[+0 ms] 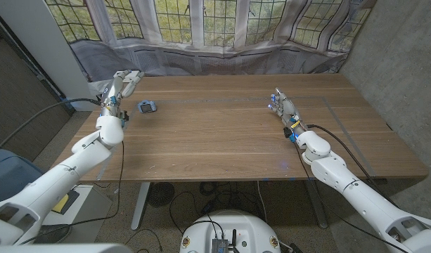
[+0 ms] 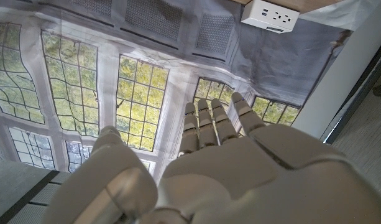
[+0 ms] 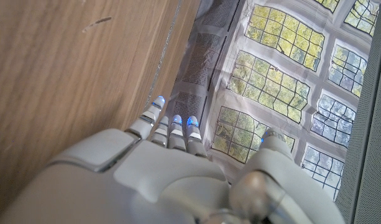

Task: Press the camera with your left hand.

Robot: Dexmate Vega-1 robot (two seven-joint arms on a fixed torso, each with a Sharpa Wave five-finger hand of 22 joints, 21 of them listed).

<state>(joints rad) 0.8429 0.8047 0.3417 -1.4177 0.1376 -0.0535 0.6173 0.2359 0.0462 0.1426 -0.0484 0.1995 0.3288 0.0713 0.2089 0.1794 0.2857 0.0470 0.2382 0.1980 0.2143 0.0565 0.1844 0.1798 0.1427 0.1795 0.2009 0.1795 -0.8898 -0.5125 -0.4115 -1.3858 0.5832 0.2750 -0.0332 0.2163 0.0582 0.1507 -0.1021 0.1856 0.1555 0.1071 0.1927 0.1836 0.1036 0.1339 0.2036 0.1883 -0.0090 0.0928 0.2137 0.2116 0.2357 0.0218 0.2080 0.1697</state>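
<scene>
Matt wooden table (image 1: 222, 133), glossy plastic left hand (image 1: 121, 85) (pale, smooth).

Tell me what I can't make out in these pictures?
- Camera, head view: too small to tell its buttons or which face is up.
- Left hand, head view: whether its fingers are above the table or beyond the edge is unclear.
- Right hand, right wrist view: palm side hidden by its own back.

Soft, even daylight falls on the surface (image 1: 222, 133), leaving faint shadows and a mild sheen. The leaded windows (image 2: 140, 93) glow bright yellow-green. Wrist views blur near each hand; head-view edges bow.
</scene>
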